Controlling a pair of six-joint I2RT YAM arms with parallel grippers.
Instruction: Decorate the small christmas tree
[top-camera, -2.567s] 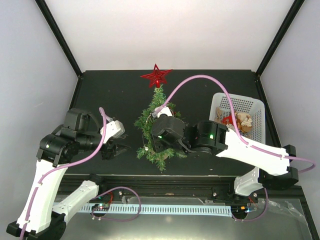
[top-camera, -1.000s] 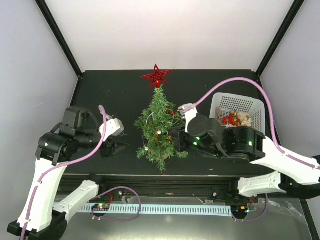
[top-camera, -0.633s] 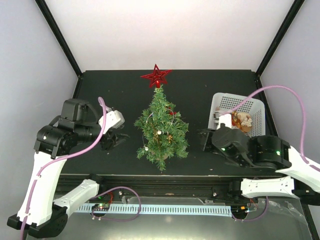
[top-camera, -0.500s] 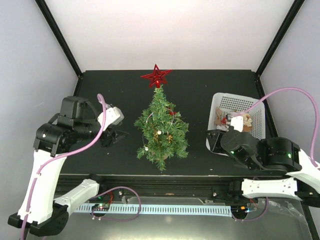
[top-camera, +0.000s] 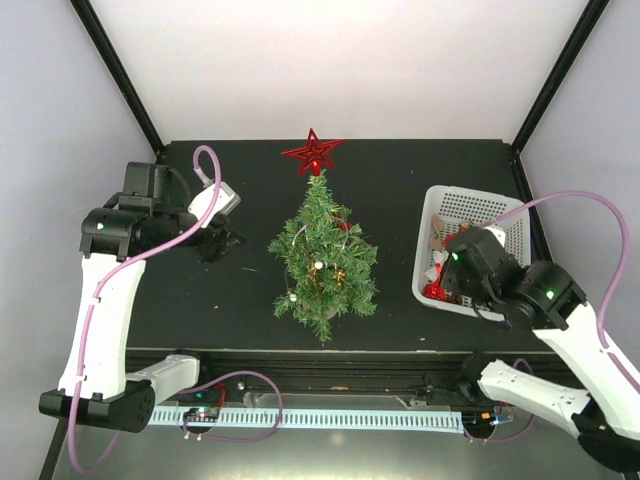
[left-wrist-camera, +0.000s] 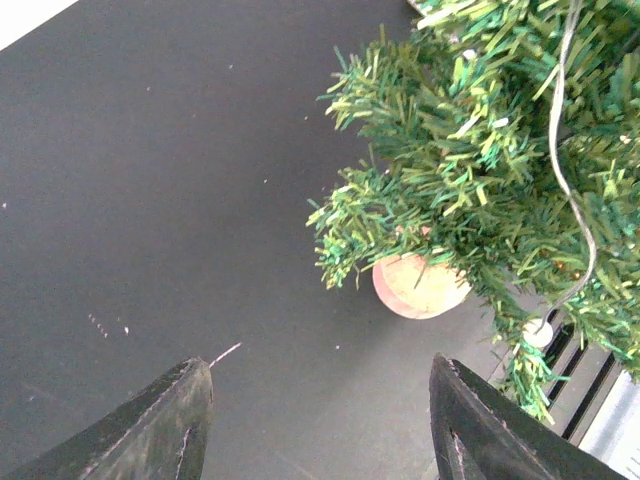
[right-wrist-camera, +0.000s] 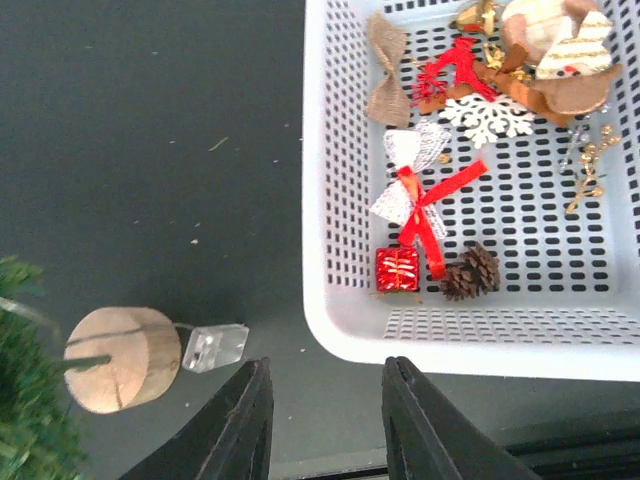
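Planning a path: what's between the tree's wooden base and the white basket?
A small clear plastic box beside the base, then bare table; right wrist view.

A matte black table stood evenly lit, white walls rising behind and beside it, framed by black posts.

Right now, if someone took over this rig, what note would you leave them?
Left claw: open, empty, beside the small christmas tree.
Right claw: open, empty, at the white basket's edge.
Tree upright, apart from the basket; red star on top, a few trinkets on its branches.
Left to hang: basket pieces such as the red gift box, pine cone and snowflake.
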